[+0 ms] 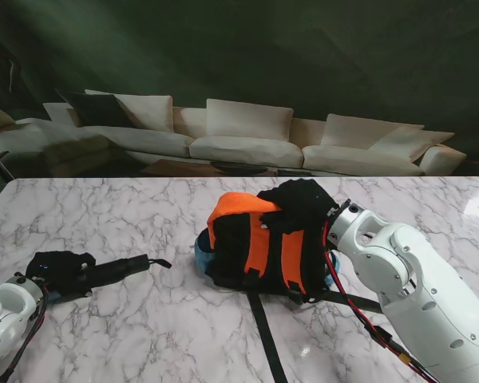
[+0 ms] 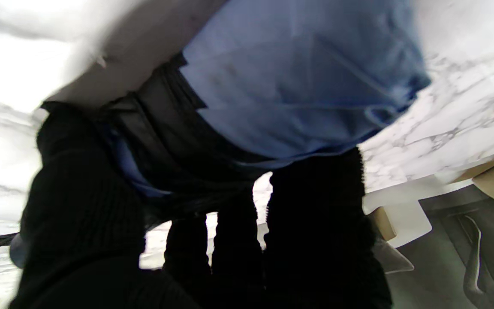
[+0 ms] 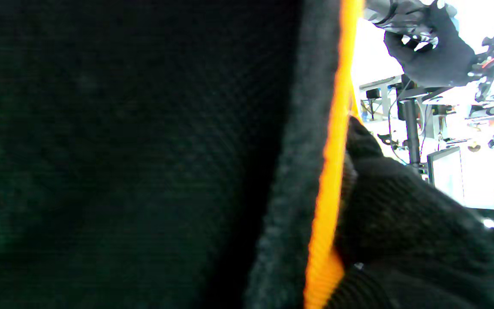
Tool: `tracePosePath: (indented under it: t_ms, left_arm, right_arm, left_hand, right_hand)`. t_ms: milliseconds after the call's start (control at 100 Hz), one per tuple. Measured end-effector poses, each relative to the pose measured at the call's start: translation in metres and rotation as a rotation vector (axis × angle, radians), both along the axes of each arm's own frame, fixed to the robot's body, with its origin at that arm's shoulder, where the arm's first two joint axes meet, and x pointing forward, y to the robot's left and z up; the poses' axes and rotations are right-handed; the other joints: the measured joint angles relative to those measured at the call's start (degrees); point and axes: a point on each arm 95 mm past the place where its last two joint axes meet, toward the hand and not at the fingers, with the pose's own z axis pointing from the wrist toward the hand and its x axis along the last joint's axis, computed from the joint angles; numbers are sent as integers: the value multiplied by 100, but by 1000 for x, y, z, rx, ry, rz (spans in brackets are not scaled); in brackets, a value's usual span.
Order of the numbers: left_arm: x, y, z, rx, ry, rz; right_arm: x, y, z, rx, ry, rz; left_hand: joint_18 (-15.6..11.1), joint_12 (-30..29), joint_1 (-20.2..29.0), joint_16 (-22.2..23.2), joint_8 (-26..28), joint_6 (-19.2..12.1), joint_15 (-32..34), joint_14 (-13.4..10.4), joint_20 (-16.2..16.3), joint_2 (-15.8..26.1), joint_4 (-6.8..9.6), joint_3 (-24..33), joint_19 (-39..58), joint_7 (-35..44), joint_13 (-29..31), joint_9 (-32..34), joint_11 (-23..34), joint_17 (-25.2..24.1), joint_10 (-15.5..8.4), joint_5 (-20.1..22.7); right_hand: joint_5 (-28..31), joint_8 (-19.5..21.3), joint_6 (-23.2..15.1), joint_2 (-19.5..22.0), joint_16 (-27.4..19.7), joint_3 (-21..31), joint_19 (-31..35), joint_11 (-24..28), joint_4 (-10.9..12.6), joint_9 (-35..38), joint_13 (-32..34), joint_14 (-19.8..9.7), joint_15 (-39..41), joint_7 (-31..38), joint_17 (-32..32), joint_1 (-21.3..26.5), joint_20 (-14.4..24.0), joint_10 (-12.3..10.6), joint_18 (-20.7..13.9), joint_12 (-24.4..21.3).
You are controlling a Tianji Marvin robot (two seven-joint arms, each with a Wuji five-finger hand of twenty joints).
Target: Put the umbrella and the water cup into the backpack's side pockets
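Observation:
The orange and black backpack (image 1: 259, 247) lies in the middle of the marble table (image 1: 144, 215). My right hand (image 1: 303, 203) rests on its far right top, shut on the fabric; in the right wrist view the thumb (image 3: 401, 214) presses against the backpack's orange trim (image 3: 330, 171) beside black mesh (image 3: 122, 150). At the near left, my left hand (image 1: 60, 270) is closing around the folded black umbrella (image 1: 116, 271), which lies pointing toward the backpack. The left wrist view shows the umbrella's blue and black folds (image 2: 298, 90) inside the gloved fingers (image 2: 315, 210). A blue shape (image 1: 200, 254) peeks out at the backpack's left edge; I cannot tell whether it is the cup.
A black strap (image 1: 265, 335) trails from the backpack toward me, and another (image 1: 359, 302) runs under my right arm. The umbrella's wrist loop (image 1: 158, 262) lies on the marble between umbrella and backpack. A white sofa (image 1: 239, 140) stands beyond the table's far edge.

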Motion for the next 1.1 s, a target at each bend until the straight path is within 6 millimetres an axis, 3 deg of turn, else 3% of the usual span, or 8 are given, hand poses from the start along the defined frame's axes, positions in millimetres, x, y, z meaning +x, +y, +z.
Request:
tracePosePath:
  t_ms: [150, 220, 320, 730, 1100]
  left_arm:
    - [-1, -2, 1, -10, -15, -27]
    - [-1, -4, 1, -21, -27, -36]
    - [0, -5, 3, -36, -44, -37]
    - [-1, -4, 11, -90, -102, -55]
    - [-1, -4, 45, -278, -224, -48]
  right_arm:
    - [0, 0, 0, -1, 1, 0]
    - [0, 0, 0, -1, 1, 0]
    - [0, 0, 0, -1, 1, -1]
    - [0, -1, 0, -1, 2, -2]
    - [0, -1, 0, 0, 3, -3]
  left_hand:
    - [0, 331, 505, 45, 200, 8, 1, -15, -37, 13, 0, 0, 0, 258, 5, 223, 56, 0, -15, 91]
    - [6, 570, 1078, 51, 215, 433, 2, -22, -43, 15, 87, 2, 0, 269, 6, 358, 67, 0, 45, 168]
    - [6, 750, 1265, 51, 282, 511, 3, -14, -43, 15, 145, 5, 0, 276, 7, 359, 67, 0, 72, 175]
    - [6, 1098, 1327, 96, 358, 577, 3, -4, -43, 14, 197, 6, 0, 351, 8, 364, 73, 0, 178, 175]
    - [6, 1112, 1330, 102, 358, 679, 3, 12, -42, 2, 200, 141, 2, 389, 8, 422, 73, 0, 265, 180]
  right_hand:
    - [0, -1, 0, 3, 0, 0, 0, 0, 0, 0, 0, 0, 0, 0, -1, 0, 0, 0, 0, 0]
    - [0, -1, 0, 3, 0, 0, 0, 0, 0, 0, 0, 0, 0, 0, -1, 0, 0, 0, 0, 0]
    - [0, -1, 0, 3, 0, 0, -1, 0, 0, 0, 0, 0, 0, 0, -2, 0, 0, 0, 0, 0]
    - [-1, -6, 0, 45, 0, -2, -11, 0, 0, -1, 0, 0, 0, 0, -4, 0, 1, 0, 0, 0]
    - [-1, -49, 0, 46, 0, -2, -14, 0, 0, -1, 0, 0, 0, 0, -4, 0, 1, 0, 0, -1]
